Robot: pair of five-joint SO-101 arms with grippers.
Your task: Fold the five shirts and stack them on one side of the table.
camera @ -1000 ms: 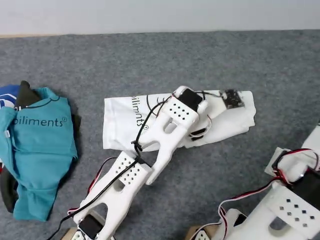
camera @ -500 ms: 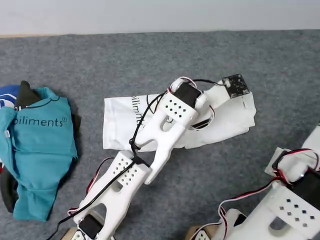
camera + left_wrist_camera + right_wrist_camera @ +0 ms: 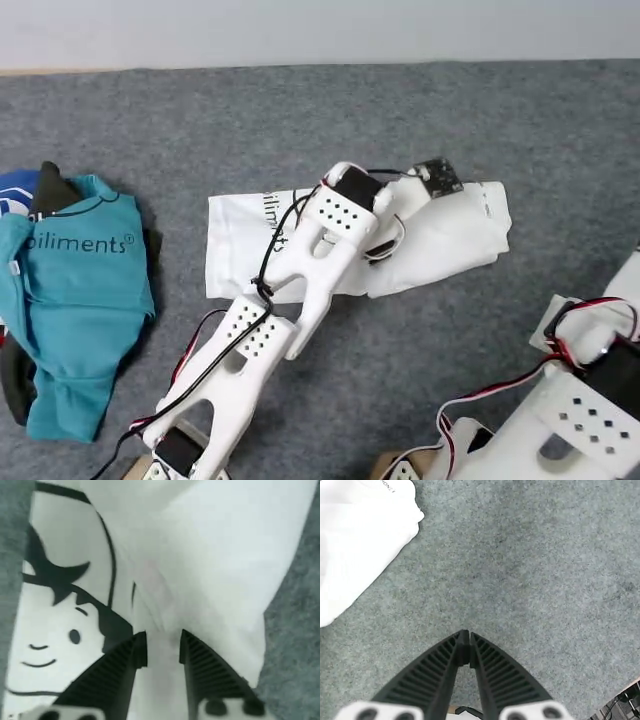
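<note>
Part open over white shirt (image 3: 210,555) (fold): left gripper (image 3: 161,636).

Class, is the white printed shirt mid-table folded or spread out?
Folded, partly: the white printed shirt lies as a narrow band with overlapping layers.

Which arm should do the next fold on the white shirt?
Left, probably. The left arm is over the white shirt, jaws part open; the right arm sits off it, jaws shut above bare carpet.

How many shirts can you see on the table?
4: a white shirt in the middle, a teal shirt at left, a blue shirt and a dark shirt peeking beneath it. Others may be hidden.
</note>
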